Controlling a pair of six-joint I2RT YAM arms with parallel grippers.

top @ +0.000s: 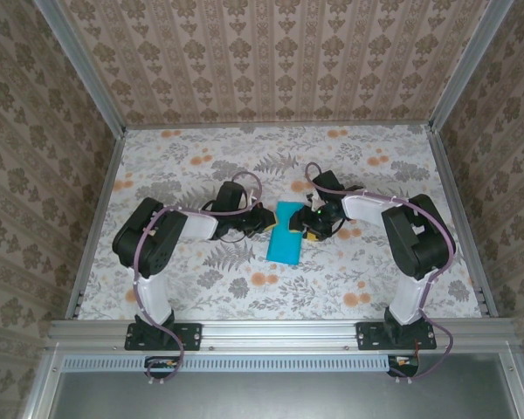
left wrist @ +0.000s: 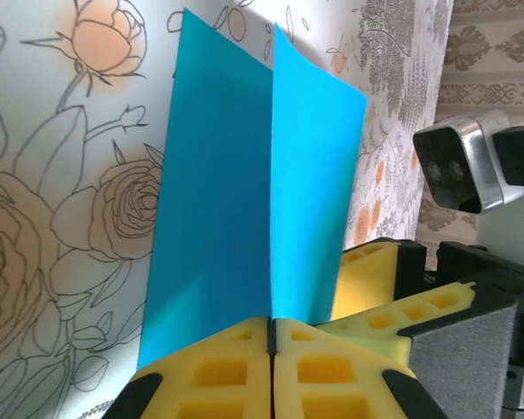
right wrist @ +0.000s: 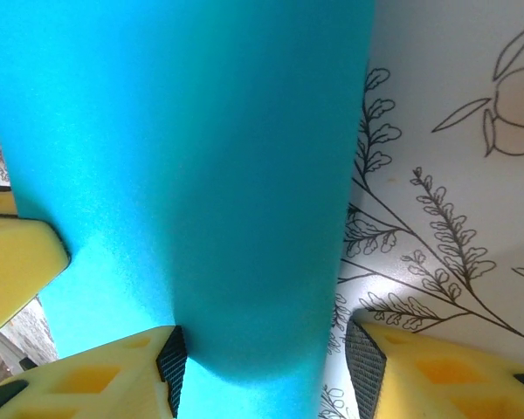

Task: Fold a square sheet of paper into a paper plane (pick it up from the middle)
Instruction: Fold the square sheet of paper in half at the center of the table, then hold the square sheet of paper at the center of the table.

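The square sheet of paper (top: 286, 231) is teal-blue and lies mid-table, creased lengthwise with a raised ridge. In the left wrist view the paper (left wrist: 244, 175) rises in two panels from a centre fold, and my left gripper (left wrist: 271, 336) is shut on that fold, its yellow pads pressed together. From above, the left gripper (top: 264, 220) sits at the sheet's left edge. My right gripper (top: 313, 223) is at the right edge. In the right wrist view the paper (right wrist: 183, 175) bulges between the fingers of the right gripper (right wrist: 262, 367), which stands open. Its right pad (right wrist: 367, 358) is clear of the paper.
The table (top: 201, 279) has a floral cloth, with metal rails along its sides and patterned walls behind. The right gripper's yellow fingers (left wrist: 375, 279) and wrist camera (left wrist: 458, 170) sit close beside the left gripper. A left-gripper pad (right wrist: 17, 262) shows at the paper's far side.
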